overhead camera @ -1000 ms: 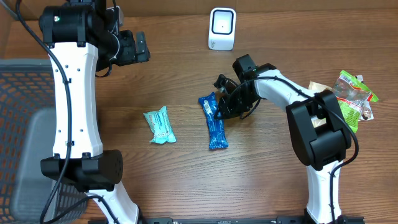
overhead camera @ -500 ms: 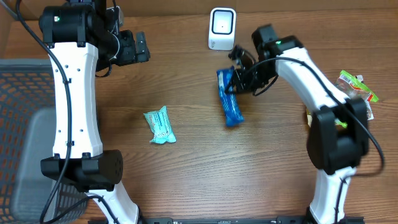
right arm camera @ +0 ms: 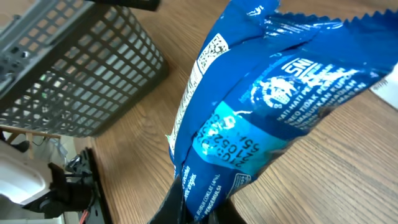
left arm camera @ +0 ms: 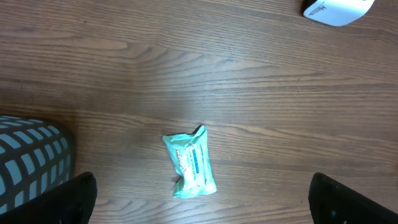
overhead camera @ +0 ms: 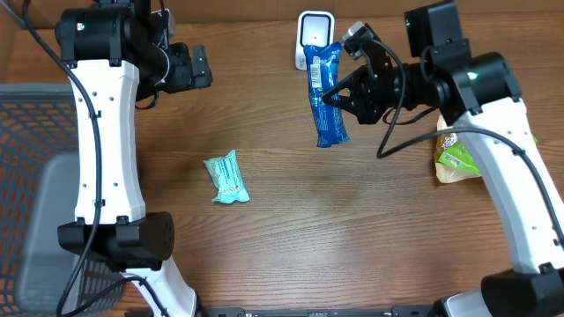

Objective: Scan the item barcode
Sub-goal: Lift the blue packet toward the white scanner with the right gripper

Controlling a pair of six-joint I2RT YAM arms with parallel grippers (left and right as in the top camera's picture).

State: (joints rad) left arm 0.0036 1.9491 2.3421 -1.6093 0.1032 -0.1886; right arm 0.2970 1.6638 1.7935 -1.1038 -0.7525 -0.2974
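- While the right gripper (overhead camera: 339,95) is partly in sight in its own camera, the overhead view shows it pinched tight on the blue packet (overhead camera: 327,92), which is held clear of the table (overhead camera: 291,255) with its top end overlapping the white scanner (overhead camera: 310,33).
- Overhead: left gripper (overhead camera: 196,69) spread wide, well left of the scanner. Teal packet (overhead camera: 226,178) lies on the table, left of the scanner and nearer the robot.
- Left wrist: fingers (left arm camera: 73,198) far apart, gripping nothing. The teal packet (left arm camera: 189,163) lies well apart from the scanner (left arm camera: 339,9).
- Right wrist: blue packet (right arm camera: 261,118) fills the view, clamped at its lower end. A grey basket (right arm camera: 81,68) sits behind it; the scanner cannot be made out.
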